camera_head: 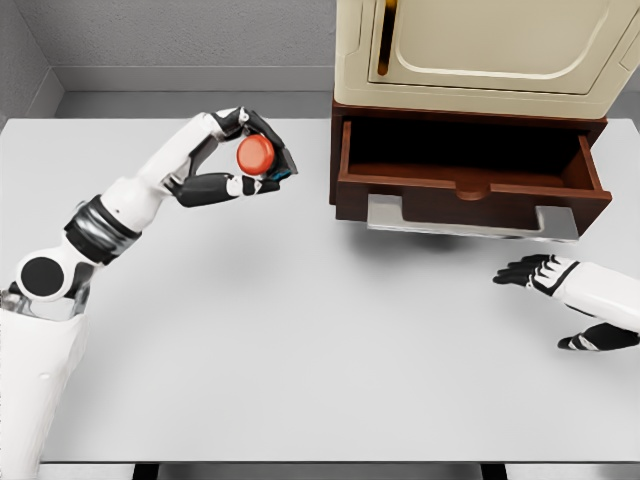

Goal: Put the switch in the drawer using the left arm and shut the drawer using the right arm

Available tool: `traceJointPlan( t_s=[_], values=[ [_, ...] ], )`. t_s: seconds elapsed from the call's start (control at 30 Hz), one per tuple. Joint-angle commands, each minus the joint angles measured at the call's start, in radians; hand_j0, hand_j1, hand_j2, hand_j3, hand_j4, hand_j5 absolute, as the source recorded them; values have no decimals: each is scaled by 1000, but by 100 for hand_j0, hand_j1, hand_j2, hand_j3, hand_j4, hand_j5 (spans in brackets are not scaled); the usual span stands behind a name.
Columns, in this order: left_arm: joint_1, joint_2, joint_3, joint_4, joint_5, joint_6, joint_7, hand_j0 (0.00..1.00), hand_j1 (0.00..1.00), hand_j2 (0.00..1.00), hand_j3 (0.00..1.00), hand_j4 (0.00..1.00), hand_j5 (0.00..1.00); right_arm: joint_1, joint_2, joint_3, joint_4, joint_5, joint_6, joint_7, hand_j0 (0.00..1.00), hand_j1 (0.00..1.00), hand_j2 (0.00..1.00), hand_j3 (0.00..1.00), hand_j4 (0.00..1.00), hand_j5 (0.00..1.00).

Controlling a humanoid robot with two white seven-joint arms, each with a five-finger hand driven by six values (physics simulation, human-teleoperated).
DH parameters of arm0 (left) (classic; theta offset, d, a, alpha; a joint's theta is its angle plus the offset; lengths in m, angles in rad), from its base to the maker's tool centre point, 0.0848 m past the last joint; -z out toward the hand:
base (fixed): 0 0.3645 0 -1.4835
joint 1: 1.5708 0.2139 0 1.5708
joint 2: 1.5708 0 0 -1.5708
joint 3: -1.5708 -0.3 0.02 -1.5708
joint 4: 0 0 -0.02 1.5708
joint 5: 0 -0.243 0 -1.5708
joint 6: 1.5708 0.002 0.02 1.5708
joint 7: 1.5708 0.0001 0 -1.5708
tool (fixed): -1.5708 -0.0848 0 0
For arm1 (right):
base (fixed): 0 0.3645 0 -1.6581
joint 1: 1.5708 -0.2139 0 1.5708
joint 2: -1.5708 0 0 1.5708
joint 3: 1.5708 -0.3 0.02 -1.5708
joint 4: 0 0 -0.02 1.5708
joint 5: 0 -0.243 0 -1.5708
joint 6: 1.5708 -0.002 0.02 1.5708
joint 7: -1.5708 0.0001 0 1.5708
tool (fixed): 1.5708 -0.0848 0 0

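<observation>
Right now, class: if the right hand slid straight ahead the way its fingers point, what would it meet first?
The right hand points left across the bare table. Its way looks free to the picture's edge; the drawer sits up and behind it, not in line. Depth is hard to judge.

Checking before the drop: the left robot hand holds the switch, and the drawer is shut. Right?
Not quite. The left robot hand does hold the switch, but the drawer is pulled open, as the head view shows.
</observation>
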Motion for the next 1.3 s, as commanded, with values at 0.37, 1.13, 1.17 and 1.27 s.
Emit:
traceJointPlan(
  t_s=[0.37, 1.13, 1.17, 1.27],
  values=[
    [-71, -173, -15, 12, -177, 41, 1, 39, 39, 39, 39, 39, 39, 2, -15, -13, 1, -6, 1, -25, 100, 100, 100, 100, 100, 100],
    [-198, -272, -106, 41, -568, 86, 4, 39, 39, 39, 39, 39, 39, 2, -14, -17, 6, -2, 1, -22, 86, 86, 86, 86, 86, 86],
    [-201, -272, -110, 41, -584, 86, 5, 39, 39, 39, 39, 39, 39, 2, -14, -17, 9, -2, 1, -21, 86, 86, 86, 86, 86, 86],
    [-215, -272, -126, 41, -610, 86, 5, 39, 39, 39, 39, 39, 39, 2, -12, -20, 23, 0, 1, -18, 86, 86, 86, 86, 86, 86]
  ],
)
